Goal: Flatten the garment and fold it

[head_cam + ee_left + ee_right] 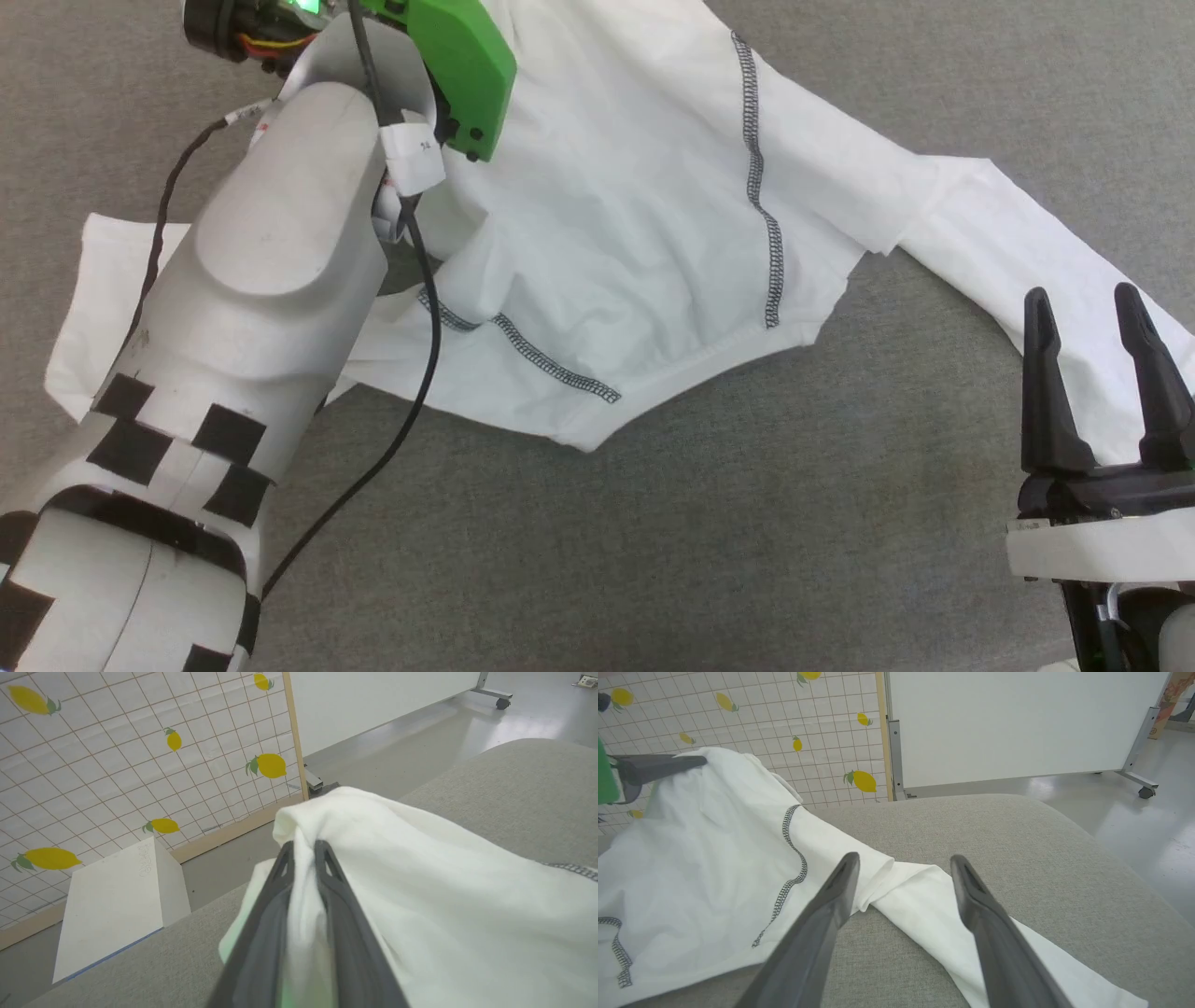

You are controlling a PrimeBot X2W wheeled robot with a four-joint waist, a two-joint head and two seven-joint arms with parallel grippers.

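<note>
A grey woven-fabric surface [1017, 826] with a rounded edge spreads across the foreground. Beyond it stands a wood-framed screen [117, 756] of white tiles printed with yellow lemons, beside a plain white panel [1008, 723] on a metal frame with castors. A white box [117, 905] stands before the screen, and the glossy pale floor [1148, 826] reflects soft light.
</note>
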